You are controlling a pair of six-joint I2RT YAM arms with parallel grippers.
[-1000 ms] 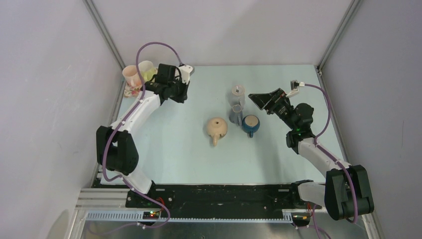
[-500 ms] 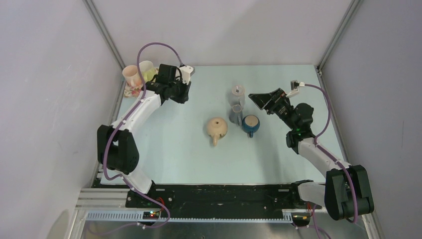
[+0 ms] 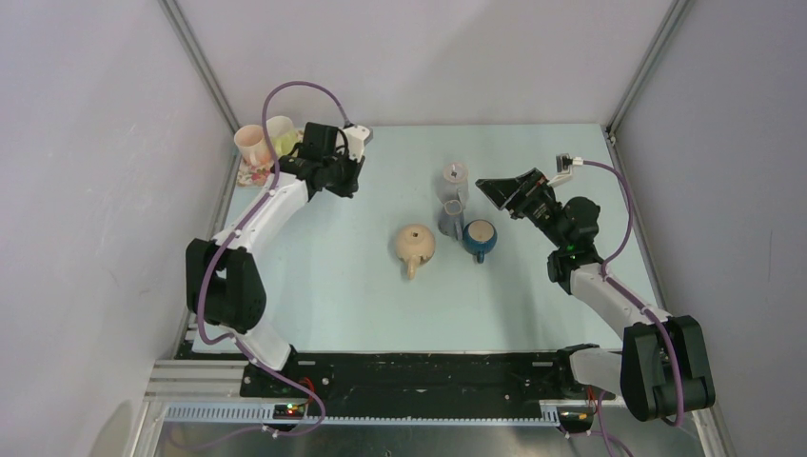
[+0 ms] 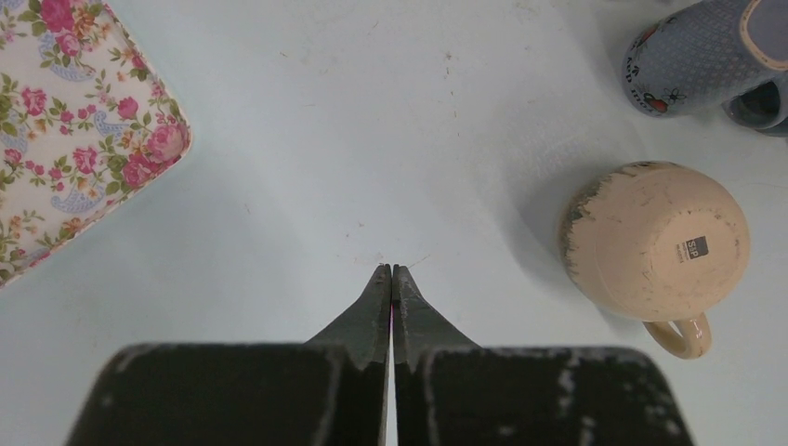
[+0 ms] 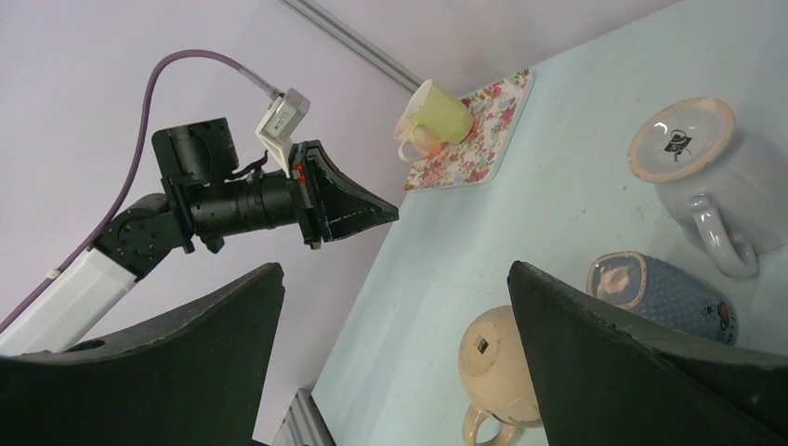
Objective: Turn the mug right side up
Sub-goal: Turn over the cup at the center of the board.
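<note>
Left jaws: clenched tip to tip on nothing, over bare worktop (image 4: 307,139) at the far left, just beside the floral tray (image 4: 74,121).
Right jaws: spread wide, empty, raised at the far right.
Beige mug (image 3: 415,245): mid-worktop, base up, rim down, axis vertical, handle toward the near edge. It lies right of and nearer than the left jaws, with open worktop between. From the right jaws it lies left and nearer, past the dotted mug (image 3: 451,219) on its rim and the dark blue mug (image 3: 480,238).
Judgement: the left arm has the clearer approach.

Table (image 3: 333,286) — mugs (image 3: 415,245), floral tray (image 3: 252,174)
</note>
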